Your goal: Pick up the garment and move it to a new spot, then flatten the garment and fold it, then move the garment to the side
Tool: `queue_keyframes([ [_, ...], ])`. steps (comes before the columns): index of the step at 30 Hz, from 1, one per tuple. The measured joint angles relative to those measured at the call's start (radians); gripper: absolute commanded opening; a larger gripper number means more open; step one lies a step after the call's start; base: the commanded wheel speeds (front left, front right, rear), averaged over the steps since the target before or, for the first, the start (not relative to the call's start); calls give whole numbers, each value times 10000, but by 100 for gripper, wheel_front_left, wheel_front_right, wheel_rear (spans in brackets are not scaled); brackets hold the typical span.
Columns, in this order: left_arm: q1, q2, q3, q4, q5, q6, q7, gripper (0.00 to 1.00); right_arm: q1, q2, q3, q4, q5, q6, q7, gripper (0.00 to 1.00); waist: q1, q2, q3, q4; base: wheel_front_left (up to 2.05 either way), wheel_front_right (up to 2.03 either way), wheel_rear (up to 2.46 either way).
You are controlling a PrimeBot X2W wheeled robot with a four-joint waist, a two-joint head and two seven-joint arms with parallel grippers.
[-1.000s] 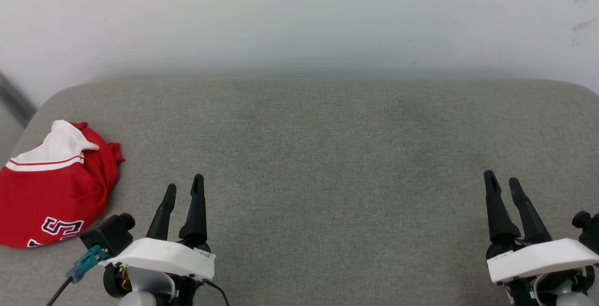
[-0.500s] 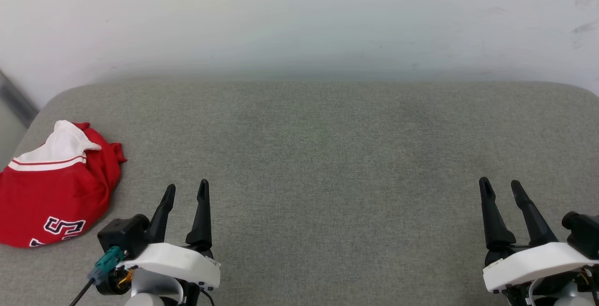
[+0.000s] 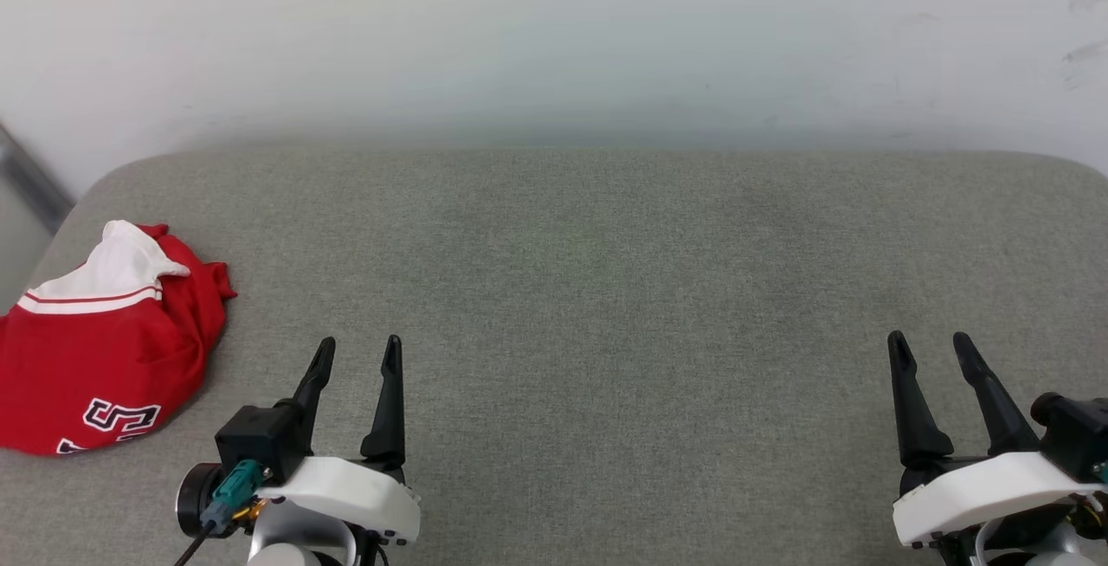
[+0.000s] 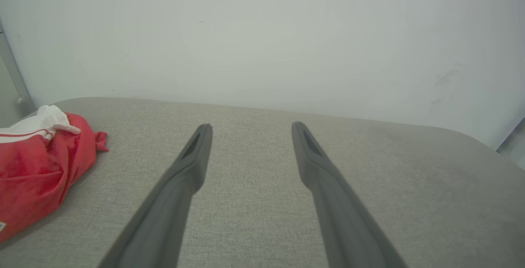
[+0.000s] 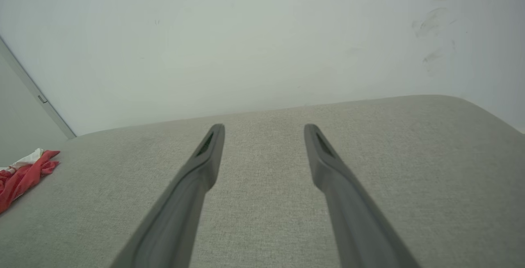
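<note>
Garment (image 3: 95, 358) bunched far left; L end effector (image 3: 360, 342) & R end effector (image 3: 928, 337) spread, empty.

The grey surface (image 3: 606, 289) lies open ahead, garment (image 3: 95, 350) heaped at its left edge, wall (image 3: 554, 29) apparently behind.

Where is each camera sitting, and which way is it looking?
Head view: on the robot's head, looking forward and down at the grey cushion; the left tool and right tool, both open, rise from the bottom corners.
Left wrist view: on the left wrist, looking along that tool's two fingers toward the white wall.
Right wrist view: on the right wrist, looking along its own fingers, toward the wall.
Shared: all three show the red garment at their left side.
</note>
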Motion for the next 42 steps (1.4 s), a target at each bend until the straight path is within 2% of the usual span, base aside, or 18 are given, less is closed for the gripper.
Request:
queue_keyframes([
  [16, 1, -10, -236, 132, 1091, 31, -351, 100, 101, 81, -40, -94, -1145, 2, -150, 100, 0, 0, 6, -27, 0, 0, 0],
  [32, -9, -157, -320, 284, 2061, -61, -648, 100, 198, 115, -54, -148, -1810, 2, -324, 100, 0, 0, -12, -6, 0, 0, 0],
  [42, -245, -265, -222, 412, 2207, -121, -731, 100, 199, 119, 29, -217, -1952, 2, -364, 100, 0, 0, 13, 400, 0, 0, 0],
])
